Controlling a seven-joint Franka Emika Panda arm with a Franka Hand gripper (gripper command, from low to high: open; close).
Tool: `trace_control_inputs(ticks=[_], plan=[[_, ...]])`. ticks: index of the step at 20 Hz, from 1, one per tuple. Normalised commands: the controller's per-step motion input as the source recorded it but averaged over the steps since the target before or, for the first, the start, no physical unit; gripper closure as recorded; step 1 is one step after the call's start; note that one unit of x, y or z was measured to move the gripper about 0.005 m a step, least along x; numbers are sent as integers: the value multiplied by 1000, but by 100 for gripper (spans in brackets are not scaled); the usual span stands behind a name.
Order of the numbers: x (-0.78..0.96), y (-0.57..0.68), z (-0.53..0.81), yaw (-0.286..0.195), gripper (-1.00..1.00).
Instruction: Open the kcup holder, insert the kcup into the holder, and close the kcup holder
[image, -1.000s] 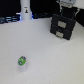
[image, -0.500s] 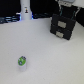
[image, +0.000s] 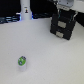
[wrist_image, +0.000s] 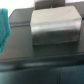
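Gripper (image: 64, 11) and arm sit at the upper edge of the exterior view, toward its right, directly above the black kcup holder (image: 63, 27). Only a pale, blurred block of the arm shows, cut off by the frame edge, and the fingers cannot be made out, so I cannot tell how far apart they are or whether they grip anything.

Going from the exterior view's left to its right: a dark band (image: 10, 20) runs along the far edge of the white table (image: 50, 60), too blurred to identify. Next to it stands a white bottle-like object (image: 25, 11) with a dark mark, upright, with a small blue glint at its base. Nearer the camera, well apart from everything else, the kcup (image: 22, 61) rests alone on the table, a small white pod with its green lid facing up. At the right stands the kcup holder, a boxy black unit; whether its tray is pulled out is unclear at this resolution.

In the wrist view, a grey metallic block (wrist_image: 56, 29) fills the middle, resting on a dark flat surface (wrist_image: 45, 62). A teal shape (wrist_image: 5, 27) intrudes at one side, cut off by the frame; it is one of my gripper's fingertips.
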Motion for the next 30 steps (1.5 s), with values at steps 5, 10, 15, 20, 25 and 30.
trace_control_inputs(ticks=[5, 10, 15, 20, 25, 30], plan=[[-291, 93, -402, -34, -100], [-321, 2, -386, 10, -100], [-190, -16, -193, 4, 100], [9, -14, -8, -9, 100], [40, -32, 10, -6, 100], [573, -211, 229, -29, 100]])
